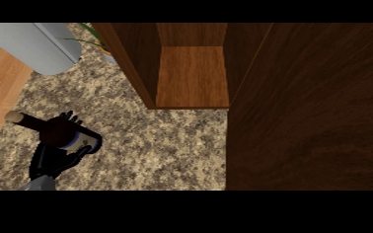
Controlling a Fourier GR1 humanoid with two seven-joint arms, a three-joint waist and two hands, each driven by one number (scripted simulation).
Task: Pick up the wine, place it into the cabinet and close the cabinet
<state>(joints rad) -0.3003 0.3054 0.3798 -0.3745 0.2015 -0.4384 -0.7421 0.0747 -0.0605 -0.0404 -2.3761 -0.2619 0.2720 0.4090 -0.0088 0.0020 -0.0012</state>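
The wine bottle (29,122) is dark, with a cork-coloured top pointing left and a white and blue label at its lower end. It shows at the lower left, tilted over the speckled counter (160,143). My left hand (64,127) is curled round the bottle's body, its forearm entering from the lower left corner. The wooden cabinet (193,76) stands open at the top centre, and nothing lies on its shelf. Its dark door (299,108) is swung out and fills the right side. The hand and bottle are well left of and nearer than the cabinet's opening. My right hand does not show.
A large grey cylinder (44,47) lies at the top left, with green plant leaves (93,38) beside the cabinet's left wall. A light wooden surface (10,81) borders the counter at the far left.
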